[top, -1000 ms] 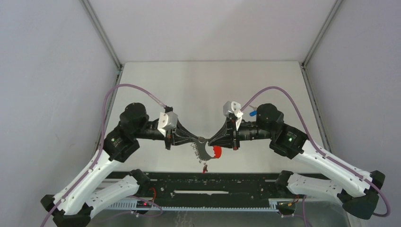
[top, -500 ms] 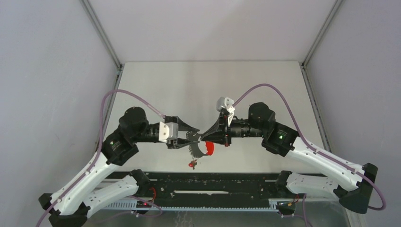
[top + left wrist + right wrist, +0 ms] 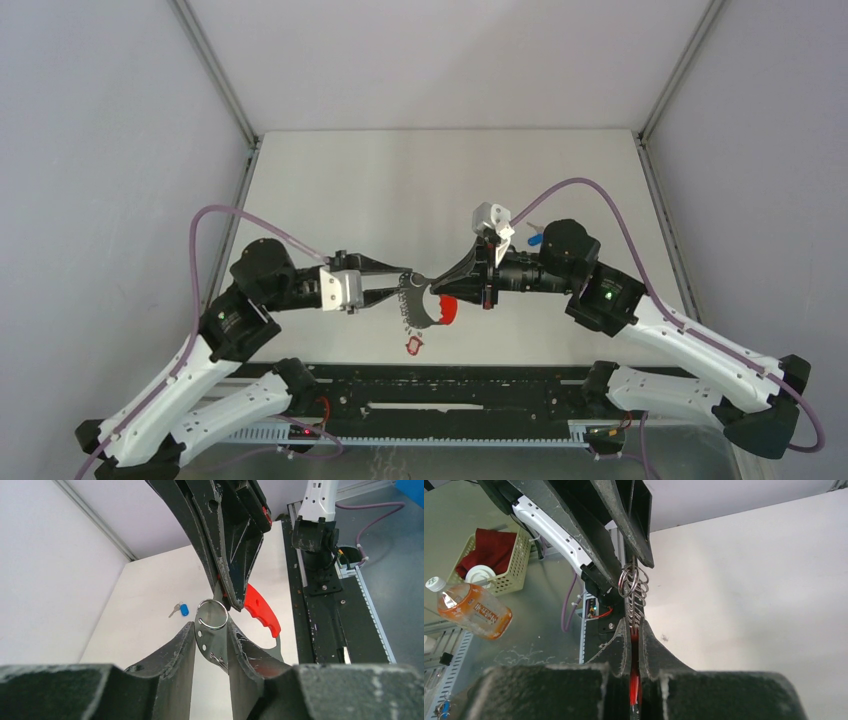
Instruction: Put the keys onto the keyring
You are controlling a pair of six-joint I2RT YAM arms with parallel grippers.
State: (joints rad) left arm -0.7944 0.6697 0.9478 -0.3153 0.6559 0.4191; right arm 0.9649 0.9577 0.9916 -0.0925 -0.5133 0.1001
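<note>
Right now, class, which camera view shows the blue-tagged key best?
The left wrist view: the blue-tagged key lies whole on the table, blue tag and silver blade both clear. The top external view shows it tiny, close beside the right arm. The right wrist view does not show it.

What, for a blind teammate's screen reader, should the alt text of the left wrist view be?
The left gripper, jaws parted, flanks the grey plate and silver ring of the keyring, which the right gripper clamps from above beside its red band. A blue-tagged key lies on the white table behind.
</note>
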